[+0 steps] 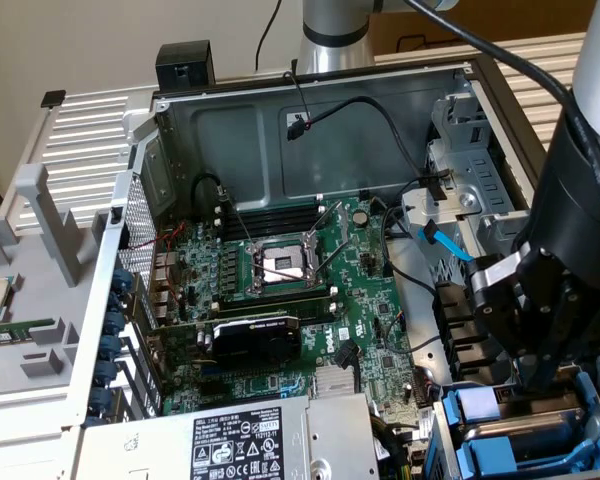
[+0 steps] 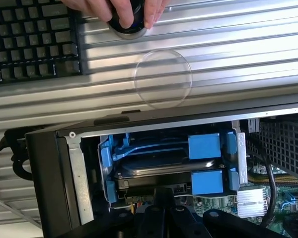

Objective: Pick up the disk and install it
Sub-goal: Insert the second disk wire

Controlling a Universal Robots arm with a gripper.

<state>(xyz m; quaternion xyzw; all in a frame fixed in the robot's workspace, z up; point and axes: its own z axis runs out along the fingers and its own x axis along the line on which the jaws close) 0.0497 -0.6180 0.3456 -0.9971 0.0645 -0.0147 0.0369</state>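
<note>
Tool (image 2: 161,208) closed, gripping nothing | touching disk (image 2: 169,168) edge | bay walls (image 2: 79,173) tight

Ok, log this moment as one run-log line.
tool: shut | at: disk in blue frame, drive bay | hand: on knob outside case

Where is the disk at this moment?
The disk sits in its blue frame inside the drive bay at the computer case's corner, at the exterior view's lower right, directly under the shut gripper, beside the motherboard.
</note>
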